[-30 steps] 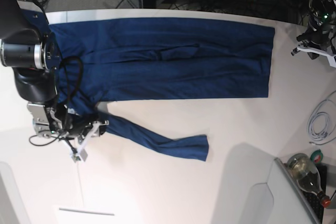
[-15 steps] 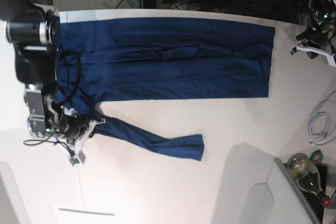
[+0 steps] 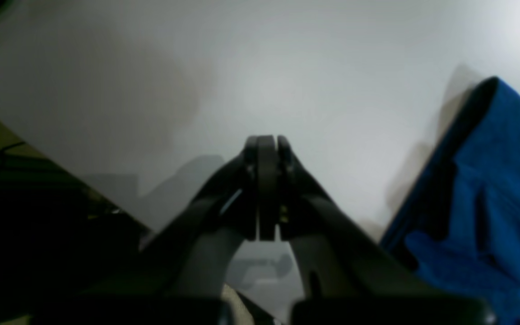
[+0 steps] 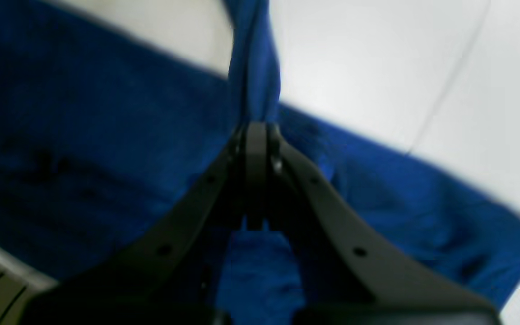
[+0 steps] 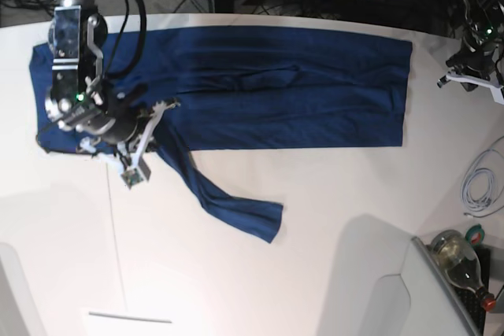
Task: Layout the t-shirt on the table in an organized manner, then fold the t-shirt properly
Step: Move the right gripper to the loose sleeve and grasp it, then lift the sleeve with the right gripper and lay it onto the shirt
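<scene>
1. The t-shirt (image 5: 260,88) lay spread lengthwise along the far side of the table (image 5: 315,273), body flat, so most of the layout looked done.
2. One sleeve trailed toward the near side, out of line with the body.
3. The right gripper (image 4: 256,131) was clamped shut on that sleeve's fabric, lifting it, probably to fold it onto the body.
4. The left gripper (image 3: 266,144) sat closed and empty over bare table beside the shirt's edge, out of the way.
</scene>
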